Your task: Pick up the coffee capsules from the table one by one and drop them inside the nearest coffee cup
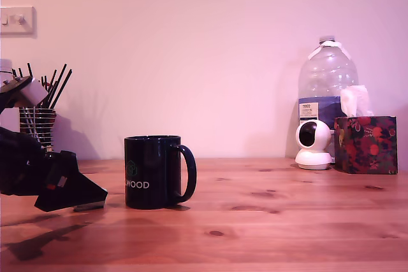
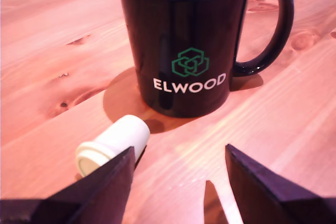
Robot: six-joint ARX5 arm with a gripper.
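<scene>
The glossy black coffee cup (image 1: 153, 171) with white lettering stands upright on the wooden table (image 1: 268, 221), its handle toward the exterior view's right. In the wrist view the coffee cup (image 2: 186, 40) fills the far side. A pale coffee capsule (image 2: 113, 144) lies on its side on the table (image 2: 47, 51) just in front of it, rim toward the camera. My gripper (image 2: 178, 169) is open, its dark fingers (image 2: 113, 182) apart, and the capsule rests beside one finger, outside the gap. In the exterior view the gripper (image 1: 89, 199) hovers low at the cup's left; the capsule is hidden there.
A wire utensil holder (image 1: 37, 122) with dark sticks stands at the back on the exterior view's left. At the back right are a large water bottle (image 1: 326, 93), a small white camera (image 1: 313, 144) and a floral tissue box (image 1: 365, 143).
</scene>
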